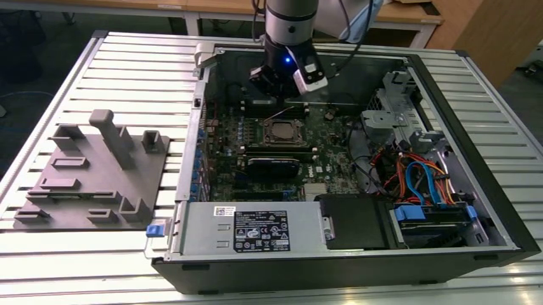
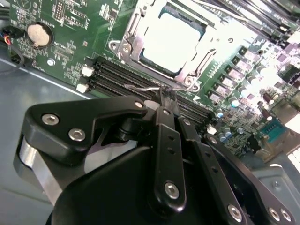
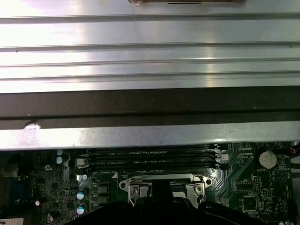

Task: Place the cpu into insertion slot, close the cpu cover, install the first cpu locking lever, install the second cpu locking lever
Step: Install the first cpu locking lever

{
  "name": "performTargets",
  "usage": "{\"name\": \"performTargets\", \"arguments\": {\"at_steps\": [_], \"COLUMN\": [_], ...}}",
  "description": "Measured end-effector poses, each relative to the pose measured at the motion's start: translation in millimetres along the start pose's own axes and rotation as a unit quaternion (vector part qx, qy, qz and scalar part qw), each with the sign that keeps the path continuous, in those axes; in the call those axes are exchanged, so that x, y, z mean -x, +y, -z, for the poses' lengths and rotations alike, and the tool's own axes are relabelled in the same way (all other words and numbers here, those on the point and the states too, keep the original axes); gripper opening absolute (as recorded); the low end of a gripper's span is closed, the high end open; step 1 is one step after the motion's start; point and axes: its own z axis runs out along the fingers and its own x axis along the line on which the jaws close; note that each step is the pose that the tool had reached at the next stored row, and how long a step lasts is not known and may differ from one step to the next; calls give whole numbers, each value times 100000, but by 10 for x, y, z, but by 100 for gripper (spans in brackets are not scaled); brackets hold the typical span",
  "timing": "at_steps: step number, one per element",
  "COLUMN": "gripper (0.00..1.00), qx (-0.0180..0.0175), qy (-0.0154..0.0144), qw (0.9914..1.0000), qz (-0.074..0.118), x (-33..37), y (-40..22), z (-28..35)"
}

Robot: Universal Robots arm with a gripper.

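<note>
The cpu (image 2: 171,40) lies flat in the insertion slot (image 1: 283,133) on the green board, its silvery top showing through the window of the cpu cover (image 2: 132,35). The cover is folded down over it. In the second wrist view my gripper (image 2: 166,93) hangs just beside the socket, over the memory slots. Its black fingers are pressed together on the end of a thin wire locking lever (image 2: 145,87). In the exterior view that lever (image 1: 281,114) slants up from the socket toward the gripper (image 1: 288,105). The socket's edge (image 3: 161,182) appears in the first wrist view.
The open computer case (image 1: 475,127) lies on a slatted metal table. Long black memory slots (image 2: 126,77) run beside the socket, with a coin battery (image 2: 38,33) nearby. A black card (image 1: 273,166), a power supply (image 1: 254,232), coloured cables (image 1: 420,178) and a grey fixture plate (image 1: 93,171) surround it.
</note>
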Motion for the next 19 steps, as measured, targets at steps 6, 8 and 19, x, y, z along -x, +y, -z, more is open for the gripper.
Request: {"name": "performTargets", "arguments": {"at_steps": [6,8,19], "gripper": [10,10,10], "qx": [940,960,874], "qy": [42,20,-168], "qw": [99996,99995,99975], "qz": [-44,-301,-2039], "x": [9,10,43], "y": [-5,-5,17], "z": [-58,-66,-99]}}
